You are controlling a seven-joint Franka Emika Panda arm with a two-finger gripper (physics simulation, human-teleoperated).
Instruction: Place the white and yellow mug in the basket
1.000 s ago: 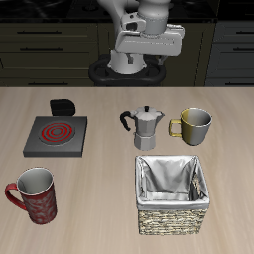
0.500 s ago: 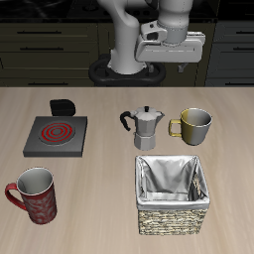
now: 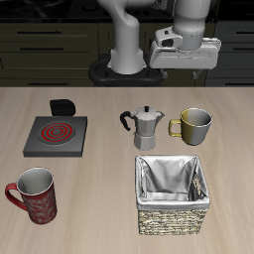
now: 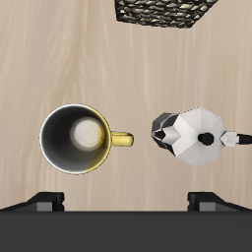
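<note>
The white and yellow mug (image 3: 194, 125) stands upright at the back of the table, beside the silver moka pot (image 3: 147, 127), its yellow handle pointing at the pot. The wicker basket (image 3: 173, 203) with its pale cloth lining sits just in front of both, nearer the table's front edge, and is empty. My gripper (image 3: 186, 65) hangs high above the table, behind and above the mug, open and empty. The wrist view looks straight down on the mug (image 4: 77, 140), the moka pot (image 4: 192, 133) and the basket's lower side, with my fingertips (image 4: 47, 202) set wide apart.
A red patterned mug (image 3: 33, 194) stands near the front edge on the far side from the basket. A grey burner plate with a red coil (image 3: 57, 135) and a small black block (image 3: 63, 105) lie behind it. Dark cabinets run behind the table.
My gripper has swung sideways across the back of the table, from above the moka pot to above and behind the white and yellow mug. Nothing on the table has moved.
</note>
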